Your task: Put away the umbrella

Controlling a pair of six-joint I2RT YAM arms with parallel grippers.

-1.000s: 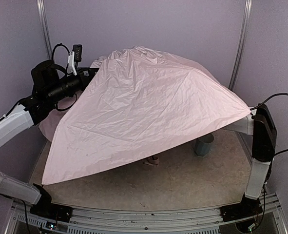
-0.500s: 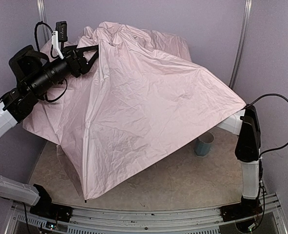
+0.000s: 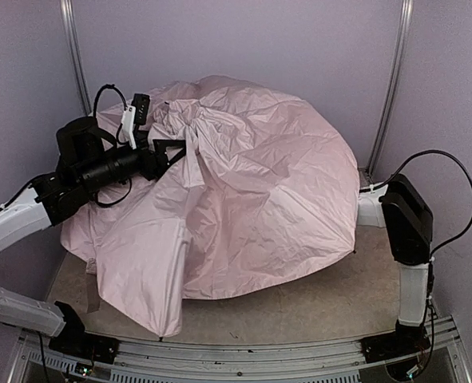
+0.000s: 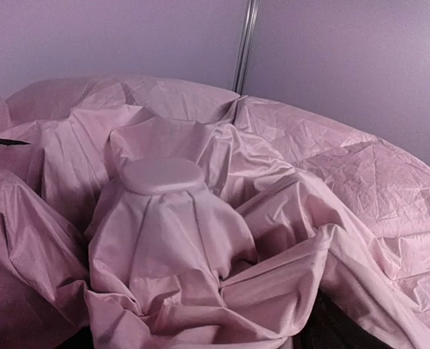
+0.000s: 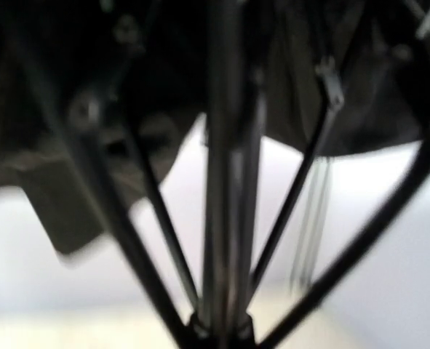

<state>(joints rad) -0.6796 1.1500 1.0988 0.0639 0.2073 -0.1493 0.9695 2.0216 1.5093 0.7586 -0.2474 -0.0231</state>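
above the table's (image 3: 323,295) left edge, the left gripper (image 3: 167,149), jaws apart and clamping nothing, should press squarely on the shiny pale-pink folding umbrella (image 3: 259,183); the right gripper's state is hidden.

Shiny pale-pink umbrella (image 3: 259,191), canopy crumpled, half-collapsed in a slumped dome, black-lined underneath.

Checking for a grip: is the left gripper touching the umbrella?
Cannot tell. In the top view the left gripper overlaps the umbrella, with neither contact nor gap plain; the left wrist view shows fabric partly covering the dark fingers at its bottom edge.
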